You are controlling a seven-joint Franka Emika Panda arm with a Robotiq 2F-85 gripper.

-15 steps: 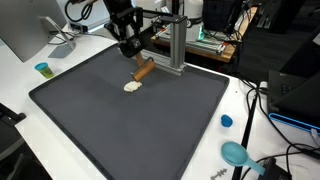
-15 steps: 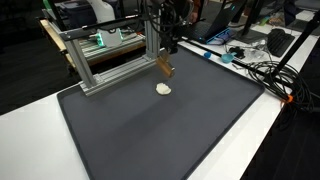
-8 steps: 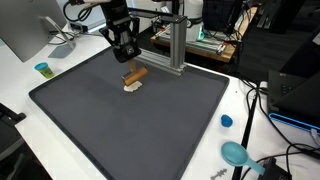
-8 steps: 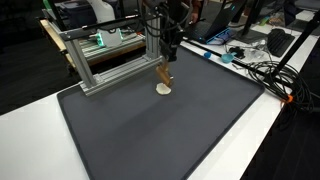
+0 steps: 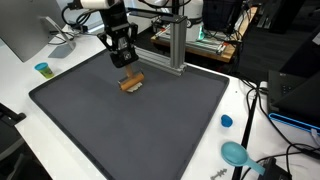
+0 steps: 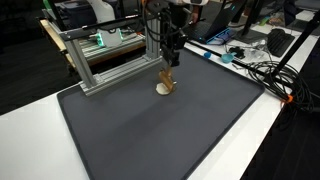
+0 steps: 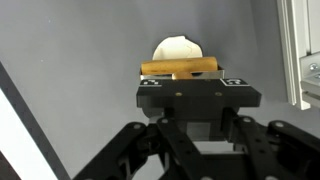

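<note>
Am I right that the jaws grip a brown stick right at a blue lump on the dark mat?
Not quite: the lump is white, not blue, as the wrist view shows. The rest holds: the jaws of the gripper grip the brown stick right at that lump on the dark mat.

text: none legible | brown stick: no marking seen | dark mat: blank | background equipment: any labels too small and blurred to read
</note>
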